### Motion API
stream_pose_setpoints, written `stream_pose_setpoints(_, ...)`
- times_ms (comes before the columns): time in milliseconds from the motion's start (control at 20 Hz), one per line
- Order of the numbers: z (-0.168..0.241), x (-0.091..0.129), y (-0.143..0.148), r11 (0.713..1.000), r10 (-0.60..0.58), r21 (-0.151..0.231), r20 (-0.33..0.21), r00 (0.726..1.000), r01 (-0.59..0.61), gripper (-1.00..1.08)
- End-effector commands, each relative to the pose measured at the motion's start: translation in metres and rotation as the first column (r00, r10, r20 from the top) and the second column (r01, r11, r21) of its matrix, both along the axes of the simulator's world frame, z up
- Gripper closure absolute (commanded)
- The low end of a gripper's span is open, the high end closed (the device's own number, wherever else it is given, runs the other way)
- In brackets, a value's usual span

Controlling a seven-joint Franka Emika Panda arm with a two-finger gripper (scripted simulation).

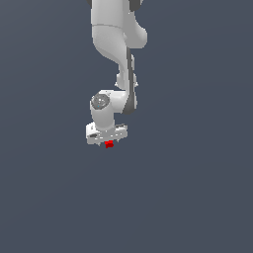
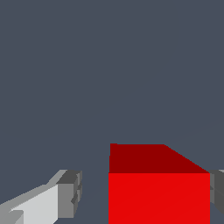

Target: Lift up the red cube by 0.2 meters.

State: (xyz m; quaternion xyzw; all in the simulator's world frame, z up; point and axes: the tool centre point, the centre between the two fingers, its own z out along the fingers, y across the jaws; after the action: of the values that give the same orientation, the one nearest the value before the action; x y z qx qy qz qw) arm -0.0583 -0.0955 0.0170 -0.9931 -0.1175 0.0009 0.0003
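The red cube (image 1: 109,144) shows as a small red block just under the white hand of my gripper (image 1: 108,140) in the exterior view. In the wrist view the red cube (image 2: 159,197) is between the two fingers of the gripper (image 2: 142,194). One grey fingertip (image 2: 70,192) stands apart from the cube with a visible gap. The other fingertip (image 2: 217,188) sits right against the cube's opposite side. The gripper is open around the cube. The frames do not show whether the cube rests on the ground.
A plain dark grey-blue surface (image 1: 197,197) surrounds the arm on all sides. The white arm (image 1: 116,44) comes down from the top of the exterior view.
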Motion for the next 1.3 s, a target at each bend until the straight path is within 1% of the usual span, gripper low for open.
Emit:
stream_pose_setpoints(0, 0.001, 0.001, 0.000, 1.000, 0.001, 0.000, 0.001, 1.000, -0.001, -0.92)
stream_pose_setpoints(150, 0.003, 0.002, 0.002, 1.000, -0.002, 0.000, 0.002, 1.000, 0.002, -0.92)
stream_pose_setpoints(200, 0.003, 0.002, 0.002, 1.000, -0.002, 0.000, 0.002, 1.000, 0.002, 1.08)
stream_pose_setpoints(850, 0.005, 0.002, 0.002, 1.000, -0.002, 0.000, 0.001, 1.000, 0.002, 1.08)
stream_pose_setpoints(1050, 0.016, 0.001, 0.002, 1.000, -0.002, 0.000, 0.001, 1.000, 0.002, 1.08)
stream_pose_setpoints(1250, 0.036, 0.001, 0.002, 1.000, -0.002, 0.000, 0.001, 1.000, 0.002, 1.08)
